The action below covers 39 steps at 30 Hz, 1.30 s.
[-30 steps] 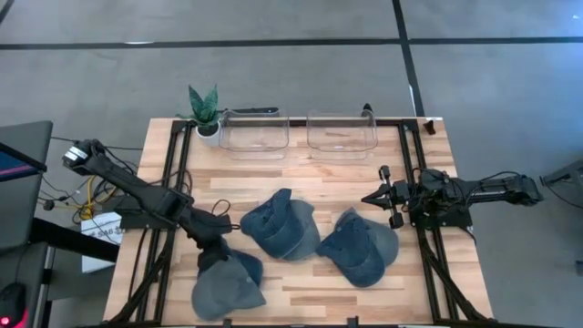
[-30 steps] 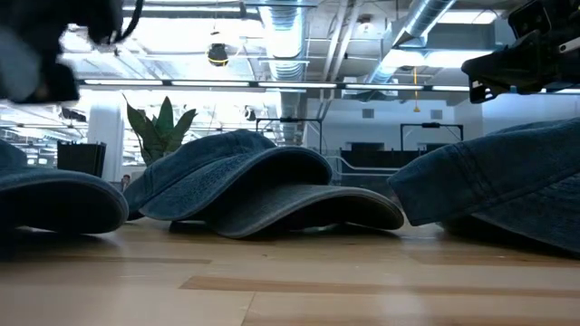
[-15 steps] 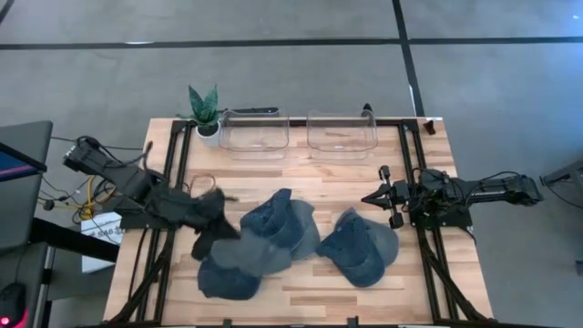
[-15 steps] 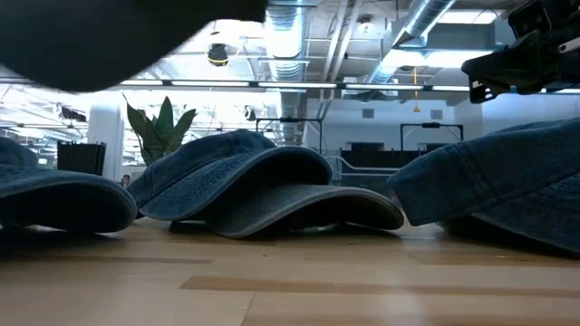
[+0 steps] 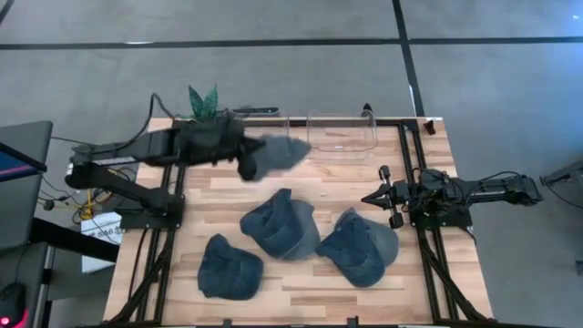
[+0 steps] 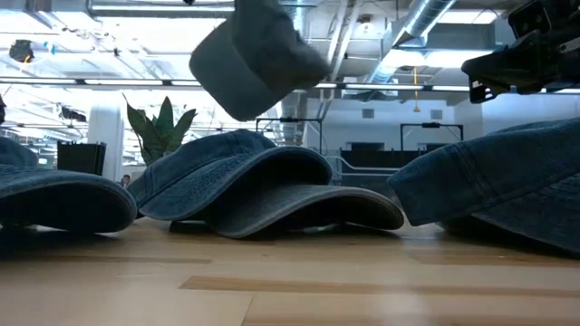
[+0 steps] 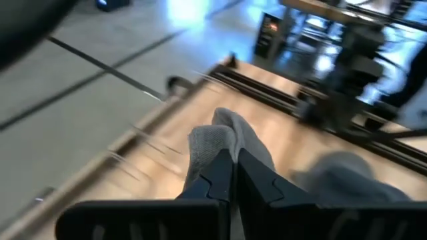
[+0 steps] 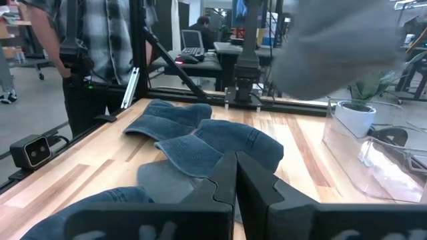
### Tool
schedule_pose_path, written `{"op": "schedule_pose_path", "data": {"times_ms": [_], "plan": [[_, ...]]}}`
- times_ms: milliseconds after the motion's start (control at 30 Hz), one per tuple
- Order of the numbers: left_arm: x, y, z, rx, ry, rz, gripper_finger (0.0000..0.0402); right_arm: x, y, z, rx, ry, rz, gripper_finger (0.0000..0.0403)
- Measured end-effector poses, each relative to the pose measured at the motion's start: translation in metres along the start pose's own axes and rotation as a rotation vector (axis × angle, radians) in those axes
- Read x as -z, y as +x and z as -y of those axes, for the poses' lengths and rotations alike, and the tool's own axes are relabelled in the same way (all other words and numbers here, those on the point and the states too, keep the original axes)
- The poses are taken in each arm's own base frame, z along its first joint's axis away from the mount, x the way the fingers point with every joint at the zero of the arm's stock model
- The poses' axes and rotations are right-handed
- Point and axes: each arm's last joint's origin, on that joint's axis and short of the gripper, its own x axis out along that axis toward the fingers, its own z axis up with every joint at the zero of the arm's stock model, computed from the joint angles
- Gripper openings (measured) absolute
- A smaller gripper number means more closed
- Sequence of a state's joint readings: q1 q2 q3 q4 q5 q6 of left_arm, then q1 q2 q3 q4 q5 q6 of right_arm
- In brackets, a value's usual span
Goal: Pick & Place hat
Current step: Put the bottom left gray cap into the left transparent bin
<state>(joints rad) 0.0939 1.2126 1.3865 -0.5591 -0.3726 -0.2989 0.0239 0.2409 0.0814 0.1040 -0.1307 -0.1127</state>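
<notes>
My left gripper [image 5: 251,161] is raised over the table's far left, shut on a grey-blue hat [image 5: 281,151]. That hat hangs in the air just short of the left clear bin [image 5: 255,132]; the low view shows it high up as the grey hat [image 6: 258,54]. Three denim hats lie on the table: near left [image 5: 228,267], middle [image 5: 281,224] and right of middle [image 5: 362,244]. My right gripper [image 5: 366,196] waits shut at the table's right side, pointing left, close to the right hat. My left gripper [image 7: 233,160] pinches a fold of the hat's cloth [image 7: 215,141] between its two fingers. The hat is lifted clear of the table and reaches out past the fingertips toward the table's right. Which part of the hat it has, I cannot tell.
A second clear bin [image 5: 342,132] stands beside the left one at the far edge. A potted plant [image 5: 205,109] sits at the far left corner, just behind my left arm. Black rails run along both sides of the table. A person [image 8: 87,47] stands beyond it.
My left gripper has risen from the near left hats and swung toward the far edge, carrying the lighter grey hat with it. That hat has been lifted clear; the darker one beneath it has stayed near left.
</notes>
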Motion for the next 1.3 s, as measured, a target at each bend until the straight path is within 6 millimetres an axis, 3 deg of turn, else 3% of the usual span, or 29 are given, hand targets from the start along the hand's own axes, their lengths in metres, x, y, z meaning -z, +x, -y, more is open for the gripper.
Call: {"op": "schedule_pose_path", "data": {"times_ms": [300,500,800,1033,1300], "plan": [[-0.013,0.041,-0.069,-0.033,0.049,-0.043,0.0000,0.000,0.000,0.000,0.000,0.000,0.000,0.0000],[-0.006,0.075,-0.109,-0.036,0.081,-0.128,0.0000,0.000,0.000,0.000,0.000,0.000,0.000,0.0000],[0.006,0.100,-0.159,-0.042,0.039,-0.208,0.0000,0.000,0.000,0.000,0.000,0.000,0.000,0.0000],[0.005,0.111,-0.171,-0.002,0.020,-0.165,0.0000,0.000,0.000,0.000,0.000,0.000,0.000,0.0000],[0.029,0.108,-0.198,-0.196,-0.019,-0.394,0.0023,0.000,0.000,0.000,0.000,0.000,0.000,0.0000]]}}
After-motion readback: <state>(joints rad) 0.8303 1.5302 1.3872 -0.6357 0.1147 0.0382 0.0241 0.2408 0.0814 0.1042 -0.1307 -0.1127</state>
